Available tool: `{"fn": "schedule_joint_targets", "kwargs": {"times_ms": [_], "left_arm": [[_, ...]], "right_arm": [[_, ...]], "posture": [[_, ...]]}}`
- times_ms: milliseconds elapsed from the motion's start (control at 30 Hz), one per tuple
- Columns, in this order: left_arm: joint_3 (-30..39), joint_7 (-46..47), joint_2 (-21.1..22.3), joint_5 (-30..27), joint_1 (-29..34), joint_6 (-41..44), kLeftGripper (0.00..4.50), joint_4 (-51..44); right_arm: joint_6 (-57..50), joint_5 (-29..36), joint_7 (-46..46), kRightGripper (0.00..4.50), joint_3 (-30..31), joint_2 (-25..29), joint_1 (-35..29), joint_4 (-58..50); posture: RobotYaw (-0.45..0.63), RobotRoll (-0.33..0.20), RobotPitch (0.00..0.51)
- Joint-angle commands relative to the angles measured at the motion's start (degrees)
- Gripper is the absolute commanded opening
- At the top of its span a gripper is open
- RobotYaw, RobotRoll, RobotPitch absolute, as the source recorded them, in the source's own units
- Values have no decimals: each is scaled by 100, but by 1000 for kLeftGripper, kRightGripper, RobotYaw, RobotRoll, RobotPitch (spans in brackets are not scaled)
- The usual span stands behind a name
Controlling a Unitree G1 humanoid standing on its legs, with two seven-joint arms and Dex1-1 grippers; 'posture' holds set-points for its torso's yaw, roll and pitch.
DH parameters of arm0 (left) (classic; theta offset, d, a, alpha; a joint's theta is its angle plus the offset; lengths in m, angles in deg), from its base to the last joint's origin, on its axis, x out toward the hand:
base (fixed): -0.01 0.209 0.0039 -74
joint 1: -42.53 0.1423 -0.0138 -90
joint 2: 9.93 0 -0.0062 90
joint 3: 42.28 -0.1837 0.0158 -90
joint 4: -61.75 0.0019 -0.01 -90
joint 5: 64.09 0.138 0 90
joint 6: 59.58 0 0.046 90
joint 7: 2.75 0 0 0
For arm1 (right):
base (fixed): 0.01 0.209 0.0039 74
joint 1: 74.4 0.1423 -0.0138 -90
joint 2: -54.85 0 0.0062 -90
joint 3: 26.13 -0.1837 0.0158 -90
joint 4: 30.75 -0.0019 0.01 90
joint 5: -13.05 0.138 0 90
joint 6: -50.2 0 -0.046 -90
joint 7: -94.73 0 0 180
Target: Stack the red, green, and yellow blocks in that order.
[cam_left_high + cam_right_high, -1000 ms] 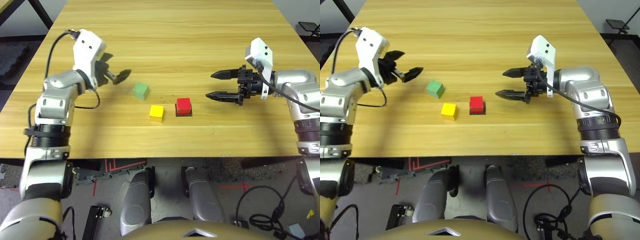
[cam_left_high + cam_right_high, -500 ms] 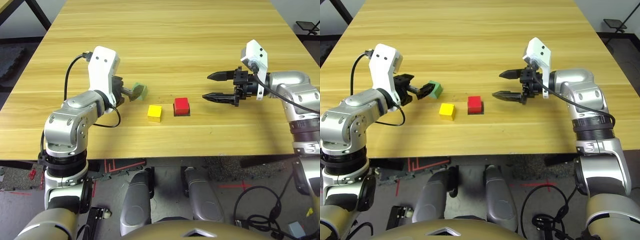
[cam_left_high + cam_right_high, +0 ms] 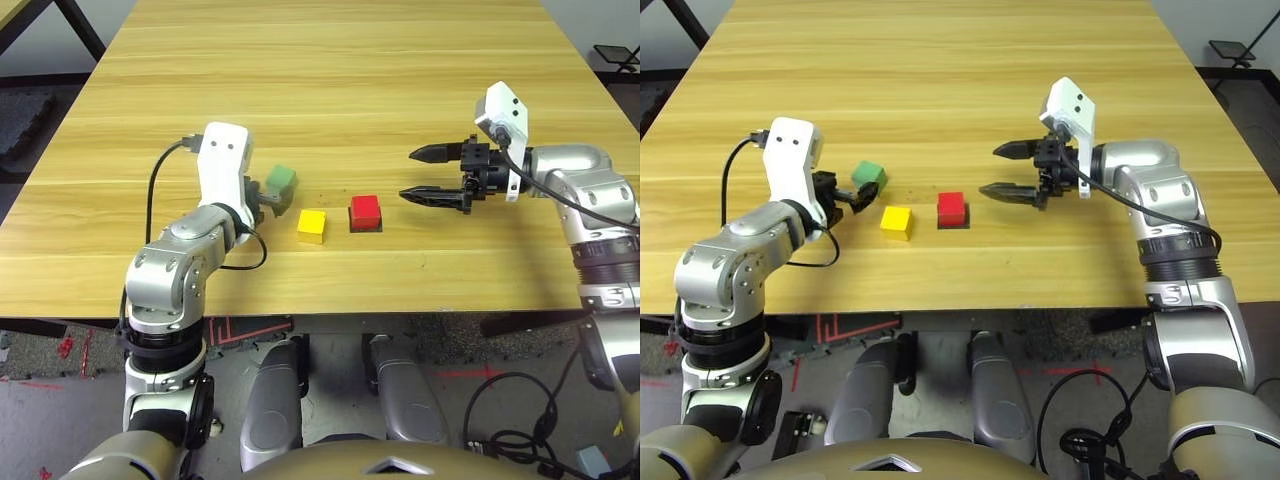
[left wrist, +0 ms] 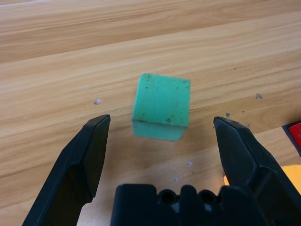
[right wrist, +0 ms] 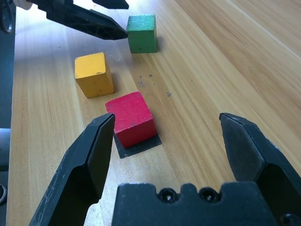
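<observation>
Red block: the red block [image 3: 951,207] sits on the black patch [image 5: 137,147], on the counter [image 3: 940,270] between the two arms, with the yellow one near it on the robot's left.
Yellow block: the yellow block [image 3: 896,223] rests on the bare wood, between the red and green ones and a little closer to the robot's body than either.
Green block: the green block [image 4: 162,106] is on the counter too, farthest to the robot's left of the three, ungripped.
Left end effector: the left end effector [image 4: 162,120] is spread wide, its tips to either side of the green block, nothing held.
Right end effector: the right end effector [image 5: 168,115] is wide and empty too, off to the robot's right of the red block.
Stack: none built; all three cubes stand apart.
</observation>
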Motion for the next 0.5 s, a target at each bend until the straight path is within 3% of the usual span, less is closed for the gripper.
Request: {"fn": "schedule_joint_targets", "kwargs": {"times_ms": [33,500], "left_arm": [[-172,4,13,88,17,-299,4500,240],[-330,-181,294,263,82,-1339,4500,1315]], "right_arm": [[61,40,12,4468,44,-5,-107,-43],[51,63,49,4468,50,-43,-128,-118]], "posture": [[368,21,190],[359,11,193]]}}
